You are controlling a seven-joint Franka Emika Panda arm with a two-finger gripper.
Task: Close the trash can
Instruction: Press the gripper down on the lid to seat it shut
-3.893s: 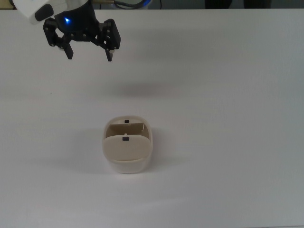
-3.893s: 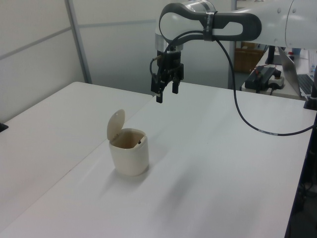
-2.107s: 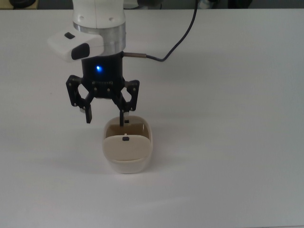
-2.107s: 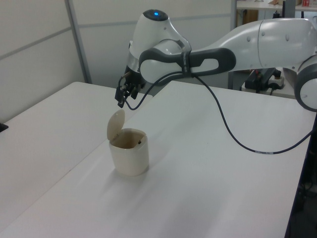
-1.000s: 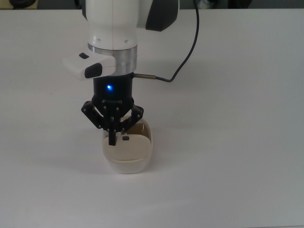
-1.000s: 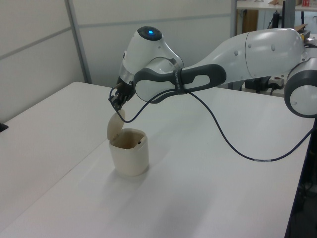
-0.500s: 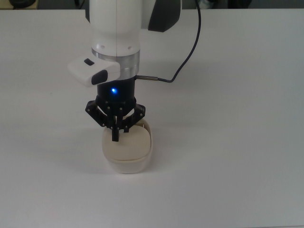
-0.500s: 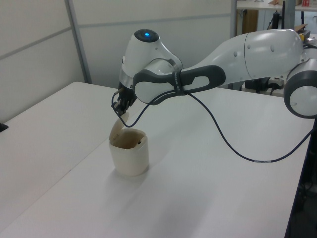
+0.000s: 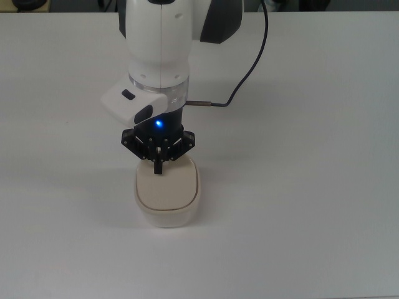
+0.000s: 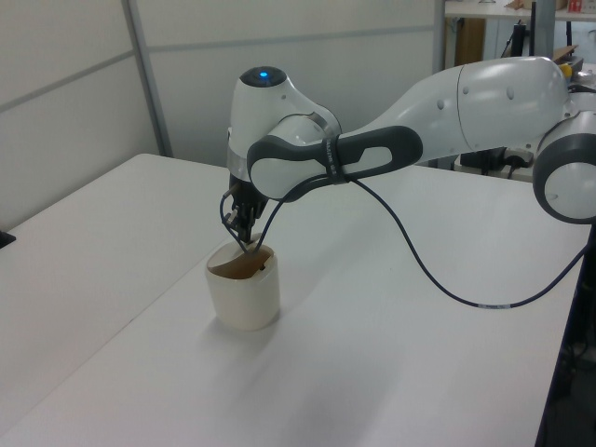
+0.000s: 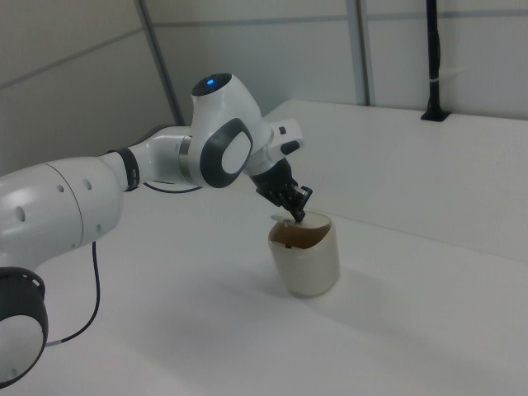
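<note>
The cream-beige trash can (image 9: 167, 215) stands on the white table. In the top view its flat lid (image 9: 169, 190) covers almost the whole opening. In the left view the trash can (image 10: 244, 298) still shows a brown inner strip at its rim, so the lid lies slanted. My gripper (image 9: 158, 167) is shut, with nothing between its fingers. Its tips rest on the lid's edge at the top view's upper side of the can. The gripper (image 10: 246, 239) points down into the rim. In the right view the gripper (image 11: 297, 214) meets the trash can (image 11: 309, 264) at its top.
A black cable (image 9: 250, 67) loops from the arm over the table. The white table (image 9: 312, 187) spreads wide around the can. Benches with equipment (image 10: 503, 140) stand beyond the table in the left view. A black post (image 11: 432, 62) rises at the table's far edge in the right view.
The gripper came over the can, shut, and pushed down on the upright lid. Over the last second the lid swung from standing to lying nearly flat over the opening.
</note>
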